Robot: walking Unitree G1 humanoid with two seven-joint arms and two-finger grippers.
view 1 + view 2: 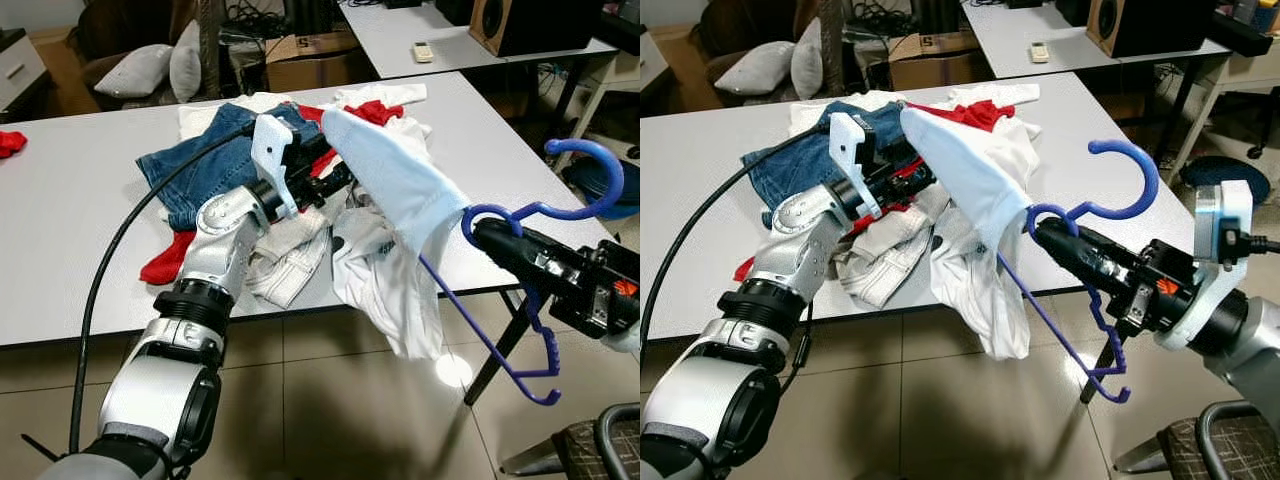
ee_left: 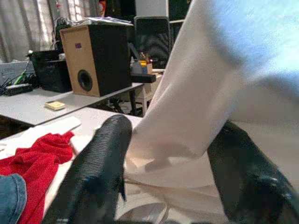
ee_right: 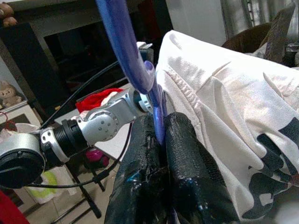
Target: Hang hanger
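With my left gripper open and empty, I keep the white cotton T-shirt (image 1: pixel 395 190) hanging on one arm of the blue plastic clothes hanger (image 1: pixel 1110 300) in my right gripper (image 1: pixel 1045 238). The left wrist view shows the two black fingers (image 2: pixel 100 168) standing apart with a fold of the white cloth running between them, so I judge that pincer to be open and not grasping the shirt. The right pincer is clenched on the hanger just below its hook; in the right wrist view the thin blue bar (image 3: pixel 156 114) is squeezed between the two black pads. That grip near the neck leaves one hanger arm free to hold the garment, and it is already inside the shirt, which drapes over it. The hanger sits out past the front edge of the white table (image 1: pixel 70 200), over the tiled floor (image 1: pixel 330 400), with its curved hook rising to the right and its lower frame angling down toward the floor. It looks slim, glossy and slightly flexible, with small notches along the lower bar. Behind the shirt lies a heap of laundry on the table: blue denim jeans (image 1: pixel 205 165), a red garment (image 1: pixel 375 110) and more pale clothes. In my judgement the hanger is only partly threaded, with hanging yet to come.
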